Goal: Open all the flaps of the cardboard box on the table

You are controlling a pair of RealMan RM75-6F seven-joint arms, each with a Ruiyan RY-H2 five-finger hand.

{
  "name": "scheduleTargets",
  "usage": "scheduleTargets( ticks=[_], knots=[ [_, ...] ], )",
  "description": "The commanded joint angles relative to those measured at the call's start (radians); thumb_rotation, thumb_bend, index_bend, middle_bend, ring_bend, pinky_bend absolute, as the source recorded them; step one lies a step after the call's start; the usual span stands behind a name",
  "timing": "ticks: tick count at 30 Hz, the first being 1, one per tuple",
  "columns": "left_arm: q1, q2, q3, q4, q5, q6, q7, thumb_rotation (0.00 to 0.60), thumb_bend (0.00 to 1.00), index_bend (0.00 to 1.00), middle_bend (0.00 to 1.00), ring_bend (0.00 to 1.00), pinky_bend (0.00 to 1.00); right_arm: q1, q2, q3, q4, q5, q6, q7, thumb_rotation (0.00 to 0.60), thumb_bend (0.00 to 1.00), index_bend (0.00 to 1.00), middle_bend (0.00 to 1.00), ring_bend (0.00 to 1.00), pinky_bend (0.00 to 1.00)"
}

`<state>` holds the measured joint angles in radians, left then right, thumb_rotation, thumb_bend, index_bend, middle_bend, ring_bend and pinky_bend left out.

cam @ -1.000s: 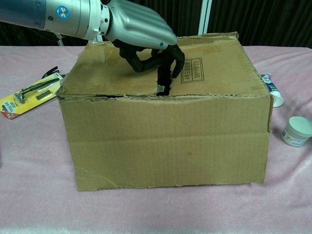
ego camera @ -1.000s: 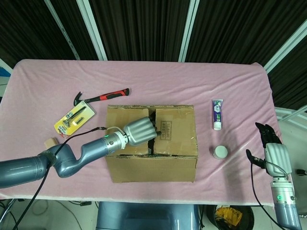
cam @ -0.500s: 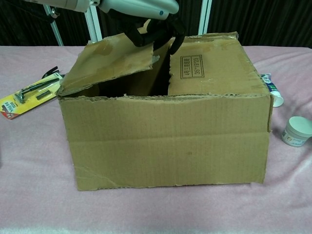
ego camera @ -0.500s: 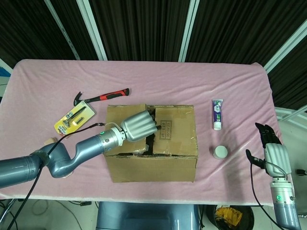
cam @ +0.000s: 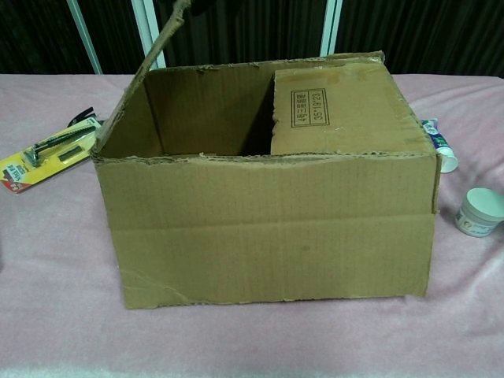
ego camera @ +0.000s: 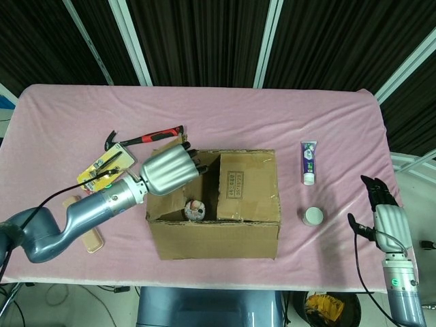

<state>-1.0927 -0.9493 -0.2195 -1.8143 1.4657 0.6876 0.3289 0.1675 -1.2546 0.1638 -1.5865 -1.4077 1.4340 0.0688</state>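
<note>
The cardboard box (ego camera: 218, 238) stands mid-table on the pink cloth. Its left flap (cam: 146, 67) is lifted almost upright, and the chest view looks into the dark, open left half. My left hand (ego camera: 169, 172) is over the box's left side, its fingers hooked on that flap's top edge; the chest view does not show the hand. The right flap (ego camera: 246, 182) lies flat and closed, with a printed label on it (cam: 339, 98). A small round item (ego camera: 195, 208) lies inside the box. My right hand (ego camera: 383, 211) hovers over the table's right edge, fingers apart, holding nothing.
A red-handled hammer (ego camera: 146, 138) and a yellow tool blister pack (ego camera: 105, 168) lie left of the box. A toothpaste tube (ego camera: 308, 162) and a white jar (ego camera: 313, 216) lie to its right. Dark curtains stand behind the table.
My left hand has pulled the left flap up from flat to nearly upright and moved left with it. The box's left half now stands open. The right hand stayed put.
</note>
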Motion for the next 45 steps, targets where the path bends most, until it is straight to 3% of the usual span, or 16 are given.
scheduleTargets(
  ticks=[1,14,27,35,38,45],
  knots=[
    [0.055,0.067,0.021,-0.041,0.046,0.06,-0.039,0.6,0.88,0.37,0.53,0.41,0.44,0.0,0.0,-0.002,-0.003,0.0,-0.001,-0.002,0.6,0.42,0.05,0.13,0.07,0.23],
    [0.236,0.227,0.099,-0.045,0.177,0.253,-0.156,0.6,0.87,0.35,0.52,0.41,0.44,0.0,-0.004,-0.008,-0.008,-0.008,0.006,-0.021,0.6,0.42,0.05,0.13,0.07,0.23],
    [0.342,0.258,0.141,0.012,0.229,0.353,-0.218,0.6,0.81,0.33,0.49,0.39,0.42,-0.001,-0.009,-0.011,-0.012,-0.01,0.011,-0.036,0.6,0.42,0.05,0.13,0.07,0.23],
    [0.411,0.25,0.176,0.043,0.227,0.389,-0.252,0.6,0.66,0.31,0.47,0.38,0.42,-0.001,-0.007,-0.014,-0.014,-0.012,0.01,-0.042,0.6,0.42,0.05,0.13,0.07,0.23],
    [0.459,0.238,0.189,0.059,0.213,0.437,-0.275,0.6,0.56,0.26,0.42,0.34,0.38,-0.001,-0.006,-0.014,-0.016,-0.014,0.012,-0.043,0.6,0.42,0.05,0.13,0.07,0.23],
    [0.62,0.149,0.21,0.072,0.138,0.624,-0.335,0.6,0.24,0.08,0.13,0.07,0.09,0.007,0.021,-0.003,-0.036,-0.053,0.036,-0.04,0.6,0.42,0.05,0.13,0.07,0.23]
  ],
)
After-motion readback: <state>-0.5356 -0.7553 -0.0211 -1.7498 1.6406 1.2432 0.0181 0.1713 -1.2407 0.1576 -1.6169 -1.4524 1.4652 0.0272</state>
